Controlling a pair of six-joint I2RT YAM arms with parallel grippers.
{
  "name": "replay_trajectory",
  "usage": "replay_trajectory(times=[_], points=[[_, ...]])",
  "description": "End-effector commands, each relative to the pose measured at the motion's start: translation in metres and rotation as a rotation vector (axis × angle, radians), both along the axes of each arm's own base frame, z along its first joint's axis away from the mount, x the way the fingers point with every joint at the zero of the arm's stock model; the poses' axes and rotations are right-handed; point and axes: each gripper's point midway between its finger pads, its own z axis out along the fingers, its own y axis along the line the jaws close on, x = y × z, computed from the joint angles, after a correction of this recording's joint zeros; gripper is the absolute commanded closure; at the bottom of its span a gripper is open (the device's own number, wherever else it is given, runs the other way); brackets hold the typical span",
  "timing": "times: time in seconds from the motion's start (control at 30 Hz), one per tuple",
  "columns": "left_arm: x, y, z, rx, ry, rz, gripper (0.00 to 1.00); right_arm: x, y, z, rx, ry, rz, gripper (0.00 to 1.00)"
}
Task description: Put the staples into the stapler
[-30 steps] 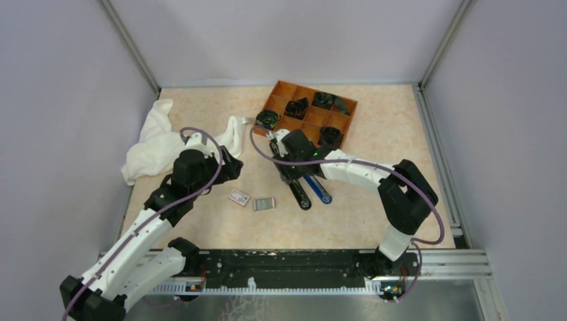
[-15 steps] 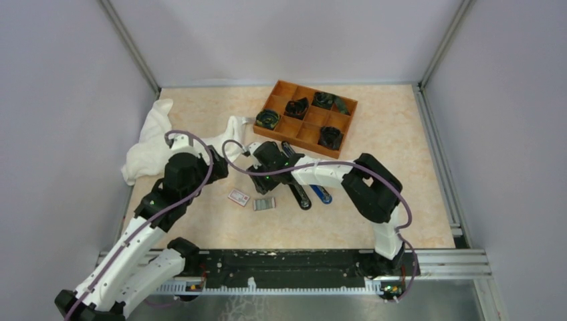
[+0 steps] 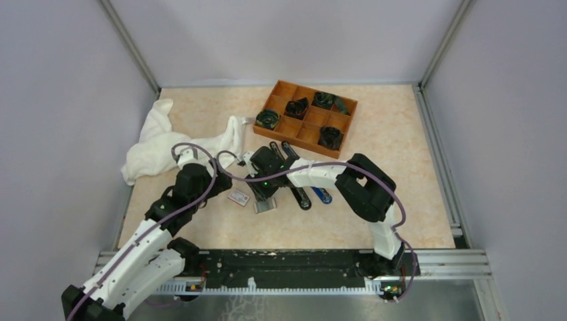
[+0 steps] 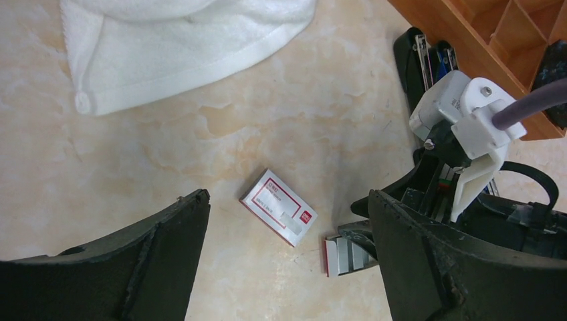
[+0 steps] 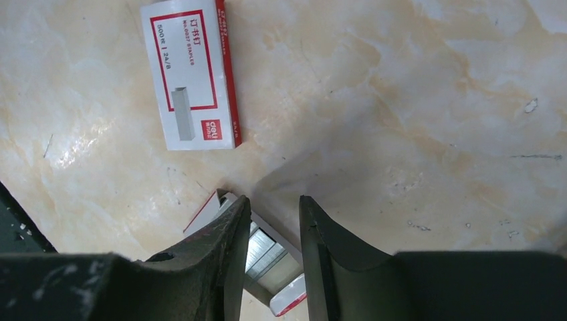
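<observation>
The silver staples (image 3: 265, 204) lie in their open inner tray on the table, right of the white carton with the red label (image 3: 239, 196). My right gripper (image 3: 263, 192) hangs right over them. In the right wrist view (image 5: 271, 206) its jaws stand a little apart, straddling the staples (image 5: 266, 253), with the carton (image 5: 190, 73) beyond. My left gripper (image 4: 286, 198) is open and empty above the carton (image 4: 279, 207), with the staples (image 4: 346, 254) at its right finger. The black stapler (image 3: 303, 198) lies right of the staples, partly under my right arm.
A blue-and-black stapler (image 3: 322, 195) lies beside the black one. An orange compartment tray (image 3: 297, 142) holding dark items stands behind them. A white towel (image 3: 157, 137) lies at the back left, and it also shows in the left wrist view (image 4: 180, 40).
My right gripper has swung left and nearer, from over the staplers to over the staples tray. My left gripper has shifted a little nearer, toward the carton.
</observation>
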Motion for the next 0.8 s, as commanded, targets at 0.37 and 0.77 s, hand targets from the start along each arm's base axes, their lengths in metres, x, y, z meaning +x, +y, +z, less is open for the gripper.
replay_trajectory(times=[0.37, 0.77], points=[[-0.017, -0.05, -0.03, -0.175, 0.129, -0.198, 0.11, -0.016, -0.025, 0.064, 0.035, -0.112, 0.017, 0.66], [-0.061, -0.081, -0.075, -0.356, 0.338, -0.322, 0.22, -0.042, -0.017, 0.055, 0.071, -0.038, -0.13, 0.71]])
